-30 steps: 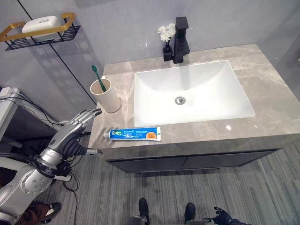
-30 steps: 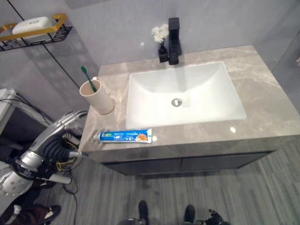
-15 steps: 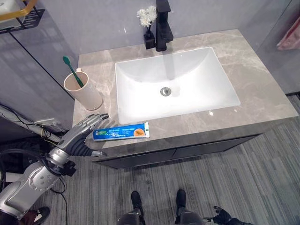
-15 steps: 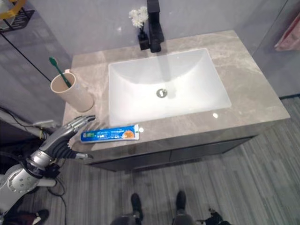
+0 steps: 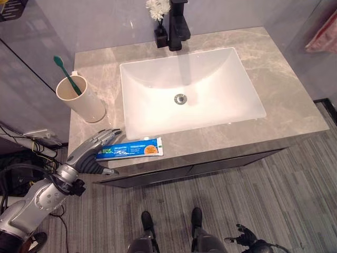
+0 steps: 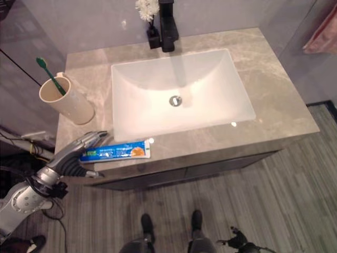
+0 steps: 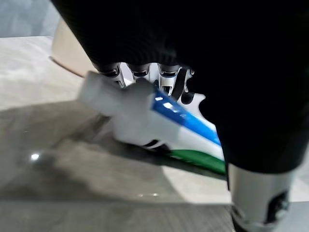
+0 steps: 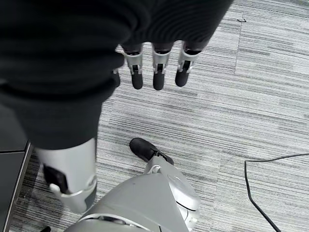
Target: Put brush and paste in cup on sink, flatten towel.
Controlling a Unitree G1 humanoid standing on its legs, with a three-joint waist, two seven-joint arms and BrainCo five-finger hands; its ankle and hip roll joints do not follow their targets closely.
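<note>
A blue-and-white toothpaste tube (image 5: 131, 149) lies flat near the counter's front edge, left of the basin. My left hand (image 5: 93, 152) reaches in from the lower left, open, its straight fingers (image 7: 165, 79) behind the tube near the white cap end (image 7: 130, 108) and its thumb below the counter edge. A beige cup (image 5: 79, 98) stands behind the hand at the counter's left, with a green toothbrush (image 5: 65, 74) leaning in it. A pink towel (image 5: 321, 38) hangs at the far right. My right hand (image 8: 154, 72) hangs open over the floor.
The white basin (image 5: 184, 89) fills the middle of the grey marble counter (image 5: 284, 84). A black faucet (image 5: 179, 25) and a small vase of white flowers (image 5: 157, 11) stand at the back. A striped grey floor (image 5: 263, 195) lies in front of the cabinet.
The camera has swung right and down. My left hand has gone from beside the cup to the tube's cap end, where its fingers are now behind the tube. The tube and cup have not moved.
</note>
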